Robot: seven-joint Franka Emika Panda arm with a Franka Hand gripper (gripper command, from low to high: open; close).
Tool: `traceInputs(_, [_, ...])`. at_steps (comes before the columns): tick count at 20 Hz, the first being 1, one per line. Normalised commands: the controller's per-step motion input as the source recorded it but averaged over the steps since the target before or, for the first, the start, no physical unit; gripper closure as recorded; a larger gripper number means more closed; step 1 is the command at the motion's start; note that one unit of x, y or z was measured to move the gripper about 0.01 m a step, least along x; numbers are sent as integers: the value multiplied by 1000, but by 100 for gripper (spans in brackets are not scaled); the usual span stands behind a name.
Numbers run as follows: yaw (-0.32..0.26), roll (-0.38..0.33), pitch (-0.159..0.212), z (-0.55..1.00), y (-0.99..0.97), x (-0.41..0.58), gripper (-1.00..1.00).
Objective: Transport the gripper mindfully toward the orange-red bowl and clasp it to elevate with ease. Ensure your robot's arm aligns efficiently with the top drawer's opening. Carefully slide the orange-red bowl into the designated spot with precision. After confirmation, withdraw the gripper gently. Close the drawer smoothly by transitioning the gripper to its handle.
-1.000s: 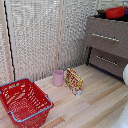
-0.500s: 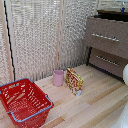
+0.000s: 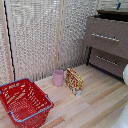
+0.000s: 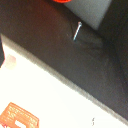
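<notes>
Pale wood flooring fronts a slatted wall; your red plastic basket (image 3: 24, 101) sits at 8 o'clock, the pink cup (image 3: 58, 77) near centre. At 2 o'clock, the top drawer (image 3: 106, 36) shows its handle (image 3: 105, 37). The orange-red bowl (image 4: 61, 1) only peeks into the wrist view. You cannot tell the gripper's opening.

I see the wooden floor (image 3: 95, 102) carrying a red basket (image 3: 24, 102), a pink cup (image 3: 58, 77) and a snack packet (image 3: 74, 81) beside it.
</notes>
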Motion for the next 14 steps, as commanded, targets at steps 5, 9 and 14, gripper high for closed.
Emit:
traceInputs(5, [215,-135,4,69,158,127,-100])
traceInputs(9, [226,-180,2,0,80,125,-100])
traceInputs(14, [195,-216,19,15,123,81,-100])
